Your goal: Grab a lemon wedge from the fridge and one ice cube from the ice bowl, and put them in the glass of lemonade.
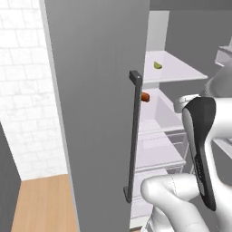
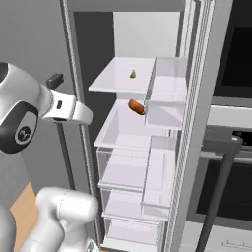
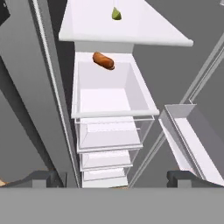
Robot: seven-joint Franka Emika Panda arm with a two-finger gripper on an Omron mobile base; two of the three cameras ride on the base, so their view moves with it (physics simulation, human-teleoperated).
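fridge [image 2: 197,123] standing open, white shelf [image 2: 118,81] carrying lemon wedge [image 2: 133,74], well apart from pincer [image 3: 111,179]. pincer gaping fully wide, holding nothing. wedge looking tiny, light, likely slippery and soft; pinching across its flat sides seeming safest.

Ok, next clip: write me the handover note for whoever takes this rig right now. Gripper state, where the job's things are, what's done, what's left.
Gripper: open, empty, facing into the fridge, well short of the shelves.
Fridge: door stands open, white shelves and drawers exposed.
Lemon wedge: lying on the top white shelf, untouched; also seen from the right base view.
Orange-red item: one level below, at the back of the white bin; not wanted.
Done: fridge opened, arm lined up with the interior.
Left: reach up to the top shelf and take the wedge, put it in the lemonade, then add one ice cube.
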